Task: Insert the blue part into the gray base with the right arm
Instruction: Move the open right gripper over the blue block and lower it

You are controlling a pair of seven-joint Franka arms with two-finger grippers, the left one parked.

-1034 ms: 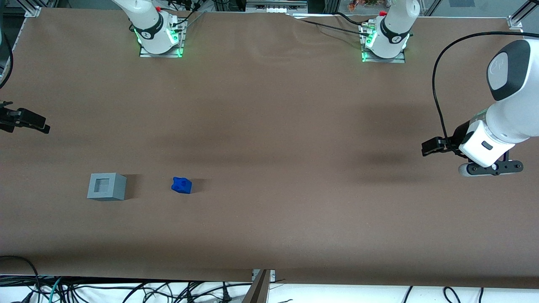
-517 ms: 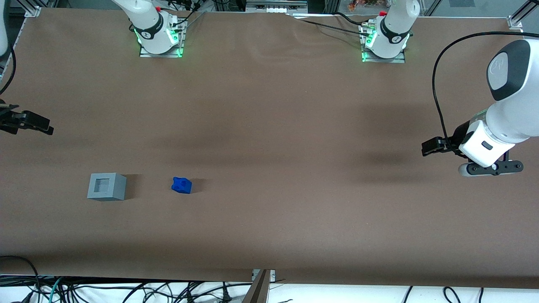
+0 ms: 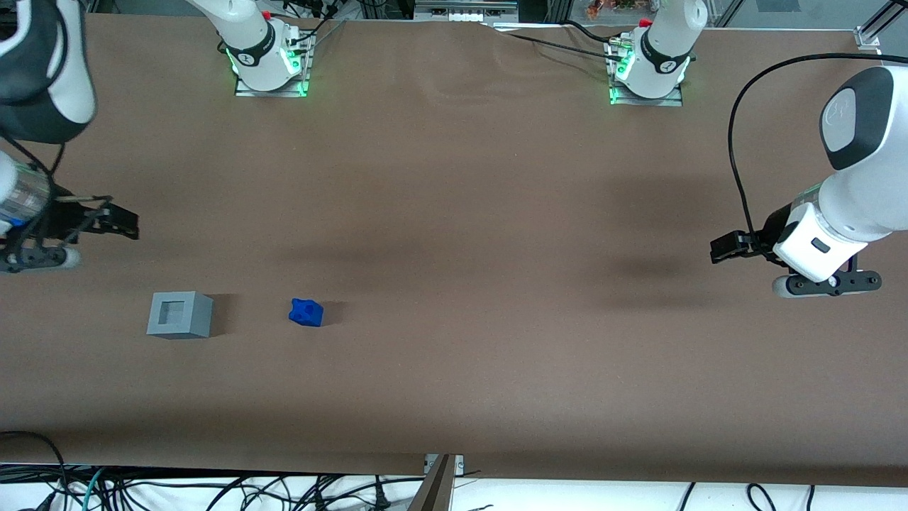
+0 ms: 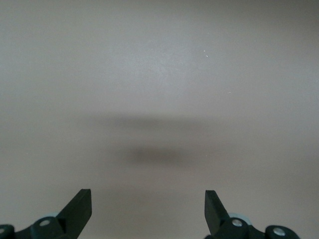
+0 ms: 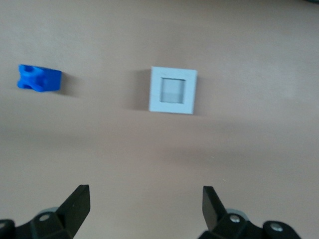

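Since a second ago the right arm has swung in from the left edge of the front view: then only the black pincer tip showed there, and now the white and black forearm fills the upper left corner of the frame while the pincer reaches farther over the tabletop, at the left edge, mid-height. The pincer hangs above bare tabletop, farther from the front camera than the gray base and apart from it. In the right wrist view its two black fingers stand wide apart with only brown surface between them; it holds nothing.

The gray base has not shifted. It sits in the lower left part of the front frame, upright, its square recess facing up and with nothing in it. The blue part also lies where it was, on the tabletop beside the gray base, toward the parked arm's end, with a clear gap between the two. In the right wrist view the gray base and the blue part both show ahead of the fingertips, well apart from them.

No writing, label or brand mark can be read on the part, the base or the arm.
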